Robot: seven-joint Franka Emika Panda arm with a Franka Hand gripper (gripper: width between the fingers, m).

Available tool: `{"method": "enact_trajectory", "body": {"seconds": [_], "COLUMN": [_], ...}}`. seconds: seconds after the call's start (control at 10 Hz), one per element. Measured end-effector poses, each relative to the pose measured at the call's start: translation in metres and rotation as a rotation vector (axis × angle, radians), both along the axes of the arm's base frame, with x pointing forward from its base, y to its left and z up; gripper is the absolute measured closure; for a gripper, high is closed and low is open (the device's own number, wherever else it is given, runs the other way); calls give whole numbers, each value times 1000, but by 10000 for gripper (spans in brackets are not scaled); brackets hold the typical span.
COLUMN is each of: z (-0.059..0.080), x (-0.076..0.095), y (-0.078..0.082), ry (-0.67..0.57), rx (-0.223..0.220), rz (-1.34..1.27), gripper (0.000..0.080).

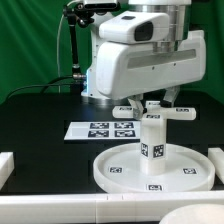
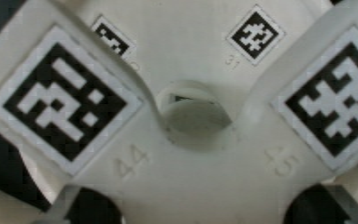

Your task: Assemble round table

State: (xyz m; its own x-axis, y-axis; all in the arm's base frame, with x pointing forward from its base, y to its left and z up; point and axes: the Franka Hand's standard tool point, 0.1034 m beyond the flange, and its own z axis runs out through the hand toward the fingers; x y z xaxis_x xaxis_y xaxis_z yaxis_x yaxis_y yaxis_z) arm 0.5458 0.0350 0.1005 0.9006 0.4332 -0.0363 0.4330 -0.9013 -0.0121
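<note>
The large round disc (image 1: 120, 170) lies flat on the black table at the front. The short thick cylinder leg (image 1: 152, 140) stands upright at its middle, a tag on its side. The cross-shaped piece (image 1: 178, 112) sits level on top of the leg, its arms sticking out to both sides. My gripper (image 1: 153, 99) comes down on it from above and is shut on it. The wrist view is filled by the cross-shaped piece (image 2: 176, 165) with its tags and the leg showing between two arms. My gripper (image 2: 211, 208) holds it, with a dark finger at each side (image 2: 87, 205).
The marker board (image 1: 104, 129) lies on the table behind the disc, toward the exterior view's left. White blocks stand at the exterior view's left edge (image 1: 5, 166), right edge (image 1: 216, 160) and along the front (image 1: 60, 208). The arm's white body (image 1: 140, 60) looms above.
</note>
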Motion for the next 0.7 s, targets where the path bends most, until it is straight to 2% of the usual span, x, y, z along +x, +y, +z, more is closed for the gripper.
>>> {"method": "enact_trajectory", "body": {"seconds": [0.2, 0.7], "z": [0, -1], "x": [-1, -1], "y": [2, 3], "ry": [1, 1], "rx": [6, 3], "rz": [-237, -548], "gripper": [354, 354]}}
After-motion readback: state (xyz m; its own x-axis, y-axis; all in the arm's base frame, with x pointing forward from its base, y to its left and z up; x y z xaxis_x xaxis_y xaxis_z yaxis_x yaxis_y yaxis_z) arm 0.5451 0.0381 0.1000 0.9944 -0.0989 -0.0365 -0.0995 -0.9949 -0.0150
